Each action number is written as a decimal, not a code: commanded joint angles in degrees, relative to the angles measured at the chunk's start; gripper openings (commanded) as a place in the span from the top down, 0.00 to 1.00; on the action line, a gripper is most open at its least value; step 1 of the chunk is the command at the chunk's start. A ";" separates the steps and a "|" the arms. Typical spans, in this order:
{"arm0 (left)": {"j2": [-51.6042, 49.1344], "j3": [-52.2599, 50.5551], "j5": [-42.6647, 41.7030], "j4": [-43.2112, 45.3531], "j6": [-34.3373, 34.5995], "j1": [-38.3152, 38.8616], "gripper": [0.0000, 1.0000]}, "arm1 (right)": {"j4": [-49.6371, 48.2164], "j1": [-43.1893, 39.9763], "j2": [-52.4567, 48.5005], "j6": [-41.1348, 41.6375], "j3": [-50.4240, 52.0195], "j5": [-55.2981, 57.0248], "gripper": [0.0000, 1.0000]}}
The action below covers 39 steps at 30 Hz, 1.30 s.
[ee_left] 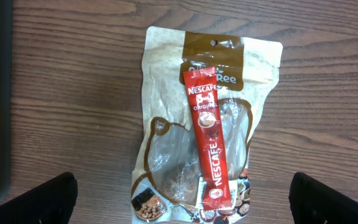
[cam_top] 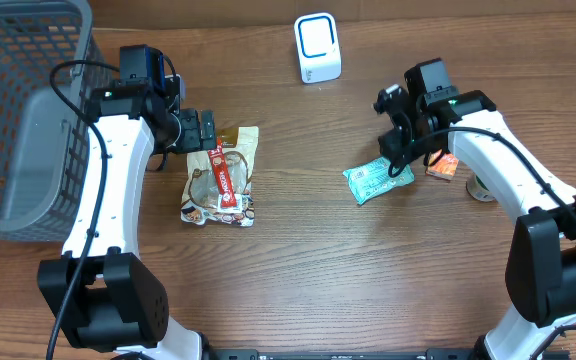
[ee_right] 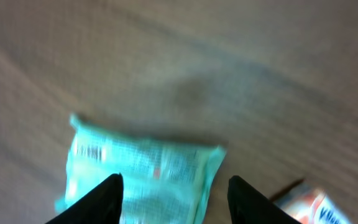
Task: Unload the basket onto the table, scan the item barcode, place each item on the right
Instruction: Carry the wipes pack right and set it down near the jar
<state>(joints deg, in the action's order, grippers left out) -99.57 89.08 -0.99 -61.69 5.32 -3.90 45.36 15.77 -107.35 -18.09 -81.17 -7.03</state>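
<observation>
**Teal packet under right gripper, scan pending**

The teal packet [cam_top: 378,180] should be regripped squarely and its barcode side turned toward the white scanner [cam_top: 317,47]. It lies flat on the table [cam_top: 368,280], print up, blurred. Right gripper [ee_right: 174,190] is parted, holding nothing; left gripper [ee_left: 185,199] is wide, empty.

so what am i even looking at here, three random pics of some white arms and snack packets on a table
Two white robot arms work at a wooden table. One picture looks down from above; the other two come from cameras on each wrist.

The left gripper hangs open over a brown snack pouch with a red Nescafe stick lying on top. The right gripper is over a teal packet, its fingers apart; that view is blurred, and nothing looks held.

Also there: a grey basket, a white scanner and an orange packet.
</observation>
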 commanded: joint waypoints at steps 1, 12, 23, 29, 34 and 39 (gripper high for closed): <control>-0.24 0.00 0.35 0.22 -1.51 -0.17 0.00 | -2.29 0.61 0.50 11.45 0.17 -0.66 0.48; -0.24 0.00 0.35 0.22 -1.51 -0.20 0.00 | -4.63 8.76 0.50 51.32 2.97 6.03 0.82; -0.24 0.00 0.35 0.22 -1.51 -0.22 0.00 | -19.30 17.35 0.50 61.83 14.05 20.55 0.93; -0.24 0.00 0.35 0.22 -1.51 -0.15 0.00 | -14.03 17.46 0.50 61.81 15.23 20.22 0.93; -0.24 0.00 0.35 0.22 -1.51 -0.17 0.00 | -11.10 16.72 0.50 61.57 15.21 15.87 0.93; -0.24 0.00 0.35 0.22 -1.51 -0.15 0.00 | -6.84 14.60 0.50 61.55 14.75 13.11 0.92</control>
<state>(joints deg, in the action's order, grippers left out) -99.57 89.08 -0.99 -61.69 5.32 -3.90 36.99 32.05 -107.37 43.13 -66.32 8.23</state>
